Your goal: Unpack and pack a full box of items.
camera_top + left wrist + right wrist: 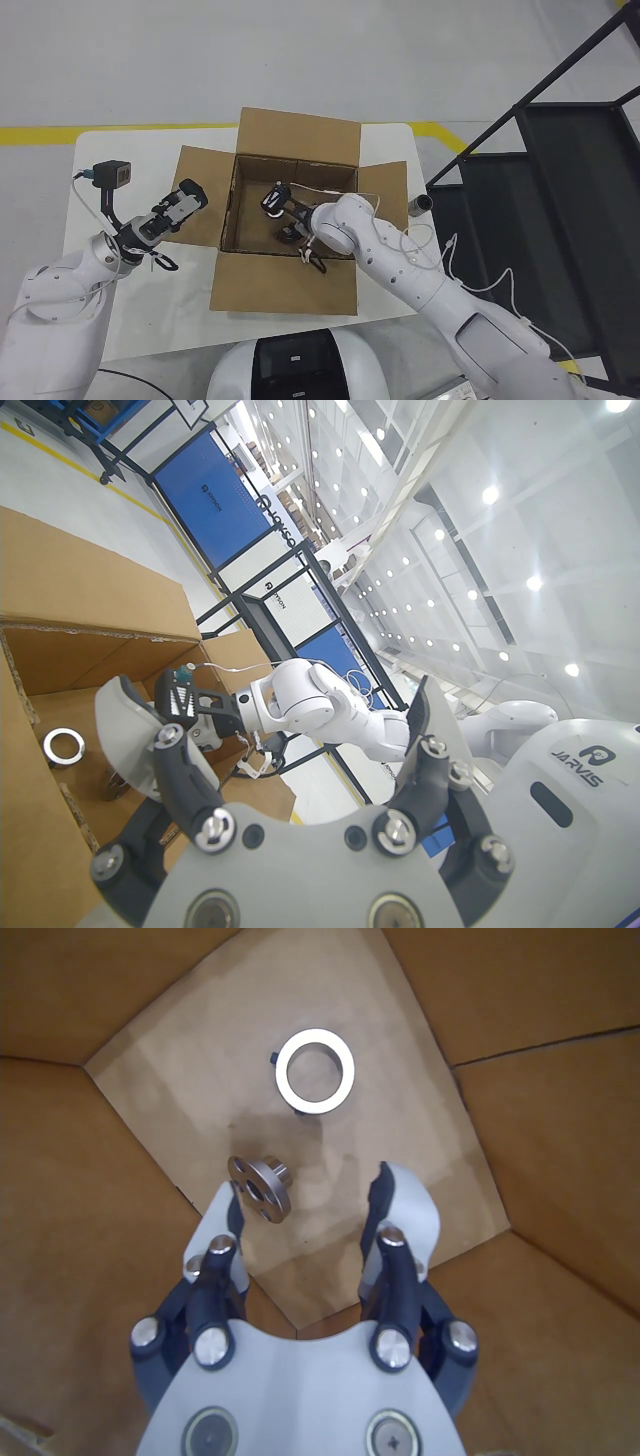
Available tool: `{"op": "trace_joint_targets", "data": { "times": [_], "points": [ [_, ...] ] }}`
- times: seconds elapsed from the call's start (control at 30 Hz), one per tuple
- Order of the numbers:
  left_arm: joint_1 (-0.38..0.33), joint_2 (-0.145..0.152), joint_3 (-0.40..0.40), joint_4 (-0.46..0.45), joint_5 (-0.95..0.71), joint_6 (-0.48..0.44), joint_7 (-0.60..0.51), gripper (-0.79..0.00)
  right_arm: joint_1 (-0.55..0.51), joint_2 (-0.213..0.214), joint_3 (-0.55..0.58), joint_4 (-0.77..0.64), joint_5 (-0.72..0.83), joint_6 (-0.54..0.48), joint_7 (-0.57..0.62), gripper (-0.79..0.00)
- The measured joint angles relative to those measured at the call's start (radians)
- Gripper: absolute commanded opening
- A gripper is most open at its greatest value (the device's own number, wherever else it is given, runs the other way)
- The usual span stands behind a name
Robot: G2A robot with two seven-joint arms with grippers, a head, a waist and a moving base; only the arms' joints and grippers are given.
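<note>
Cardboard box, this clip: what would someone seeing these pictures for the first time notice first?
The open cardboard box stands in the middle of the white table, with the right claw open inside it. On the box floor lie two metal parts: a shiny ring and, nearer the claw, a tilted flanged hub beside one finger. The left claw hovers open outside the box, by its side flap.

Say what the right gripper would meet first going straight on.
Probably the bare floor of the brown cardboard box; one finger of the right gripper may clip the grey flanged metal hub. Depth unclear.
</note>
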Motion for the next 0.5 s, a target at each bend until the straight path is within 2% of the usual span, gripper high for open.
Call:
{"op": "trace_joint_targets", "data": {
  "times": [0.2, 0.3, 0.43, 0.5],
  "points": [
    [0.000, 0.000, 0.000, 0.000, 0.000, 0.000, 0.000, 0.000, 0.041, -0.023, -0.026, 0.076, 0.042, -0.028, 0.012, -0.560],
    [0.000, 0.000, 0.000, 0.000, 0.000, 0.000, 0.000, 0.000, 0.057, -0.033, -0.034, 0.111, 0.067, -0.046, 0.012, -0.496],
    [0.000, 0.000, 0.000, 0.000, 0.000, 0.000, 0.000, 0.000, 0.076, -0.044, -0.045, 0.142, 0.076, -0.057, 0.012, -0.369],
    [0.000, 0.000, 0.000, 0.000, 0.000, 0.000, 0.000, 0.000, 0.080, -0.048, -0.046, 0.152, 0.087, -0.065, 0.010, -0.222]
  ]
}}
